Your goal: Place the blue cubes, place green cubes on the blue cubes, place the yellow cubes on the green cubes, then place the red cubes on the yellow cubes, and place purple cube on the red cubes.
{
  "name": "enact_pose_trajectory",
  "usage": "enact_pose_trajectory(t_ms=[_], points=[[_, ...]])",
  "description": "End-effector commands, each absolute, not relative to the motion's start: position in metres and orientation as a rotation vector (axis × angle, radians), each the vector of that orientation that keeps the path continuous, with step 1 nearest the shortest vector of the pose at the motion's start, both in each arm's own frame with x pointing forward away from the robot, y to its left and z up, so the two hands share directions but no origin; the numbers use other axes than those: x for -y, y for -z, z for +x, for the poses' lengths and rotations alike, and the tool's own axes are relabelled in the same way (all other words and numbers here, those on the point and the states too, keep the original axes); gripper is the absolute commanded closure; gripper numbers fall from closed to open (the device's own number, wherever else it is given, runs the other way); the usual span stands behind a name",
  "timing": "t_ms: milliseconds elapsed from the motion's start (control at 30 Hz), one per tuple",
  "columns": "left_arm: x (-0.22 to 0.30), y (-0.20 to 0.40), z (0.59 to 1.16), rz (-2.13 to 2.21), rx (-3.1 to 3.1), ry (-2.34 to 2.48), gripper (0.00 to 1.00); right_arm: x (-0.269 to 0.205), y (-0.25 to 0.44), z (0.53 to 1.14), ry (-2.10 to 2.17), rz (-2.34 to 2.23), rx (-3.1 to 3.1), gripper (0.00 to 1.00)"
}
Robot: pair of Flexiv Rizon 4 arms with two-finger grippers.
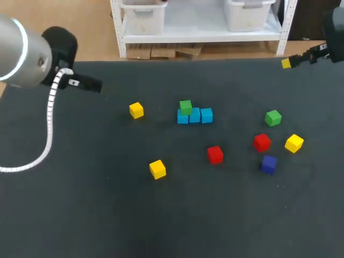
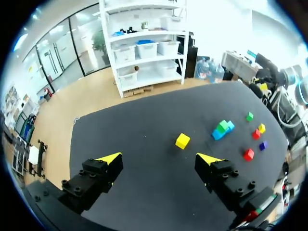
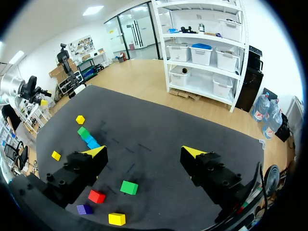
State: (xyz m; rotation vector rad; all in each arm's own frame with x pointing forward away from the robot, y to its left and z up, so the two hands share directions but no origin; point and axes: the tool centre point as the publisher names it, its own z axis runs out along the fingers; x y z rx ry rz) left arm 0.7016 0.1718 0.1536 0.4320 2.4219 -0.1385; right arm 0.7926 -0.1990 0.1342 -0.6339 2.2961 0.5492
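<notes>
Both jaws are spread wide and hold nothing, ready to grab. Well ahead of the left jaws, the blue cubes [image 1: 194,115] sit side by side as a base, with one green cube [image 1: 185,106] on top. A loose green cube [image 3: 128,187] waits ahead of the right jaws.

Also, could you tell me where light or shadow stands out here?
Head view: even light, the lone green cube throws a faint shadow on the table; the left arm's silver link shines bright. Left wrist view: soft shadow beside the nearest yellow cube.
</notes>
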Motion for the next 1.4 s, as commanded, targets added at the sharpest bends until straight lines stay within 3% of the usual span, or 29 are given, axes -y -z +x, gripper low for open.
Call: enact_pose_trajectory(t_ms=[33,1400], points=[[-0.1790,-0.1521,0.7024,0.418,-2.328,0.161,0.00,0.1994,-0.1332,0.7937,-0.554,-0.636,-2.292,0.00],[-0.1781,-0.1621,0.7027,0.424,-2.315,0.191,0.00,0.1994,-0.1332,0.7937,-0.554,-0.636,-2.292,0.00]])
